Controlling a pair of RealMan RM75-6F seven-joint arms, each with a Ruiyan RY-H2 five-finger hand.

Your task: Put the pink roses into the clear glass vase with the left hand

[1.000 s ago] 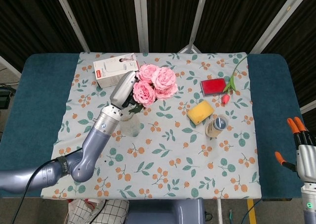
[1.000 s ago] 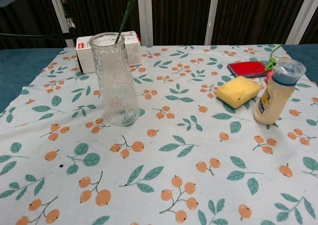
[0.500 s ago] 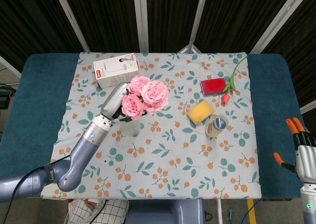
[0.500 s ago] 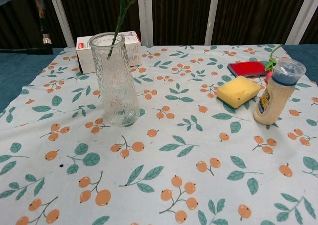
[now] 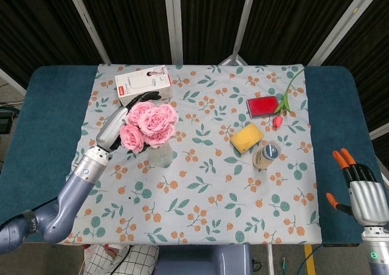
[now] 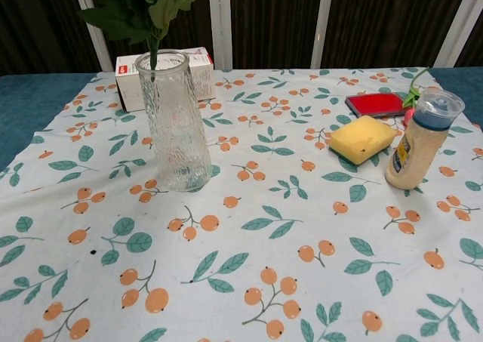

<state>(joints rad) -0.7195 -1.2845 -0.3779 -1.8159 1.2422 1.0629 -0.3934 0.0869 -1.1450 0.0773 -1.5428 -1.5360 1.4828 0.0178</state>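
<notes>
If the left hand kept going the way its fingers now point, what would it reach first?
Probably the white box. The left hand, holding the pink roses, points up and away toward it, and its dark fingertips already overlap the box's near edge. Height is unclear.

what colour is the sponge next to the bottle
Yellow; the sponge shows best in the chest view.

The roses (image 5: 148, 124) are pink, with green leaves (image 6: 136, 10). The vase (image 6: 174, 123) is clear glass with a bumpy pattern. The cloth (image 6: 264, 229) is pale, printed with green leaves and orange berries. The table (image 5: 42, 123) under it is dark teal. The sponge (image 6: 362, 139) is yellow. The bottle (image 6: 419, 140) is cream with a blue cap. The flat case (image 5: 262, 105) is red. The box (image 5: 141, 84) is white with a red end. The left hand (image 5: 115, 127) is silver and black. The right hand (image 5: 358, 193) is silver with orange fingertips (image 5: 340, 159).
</notes>
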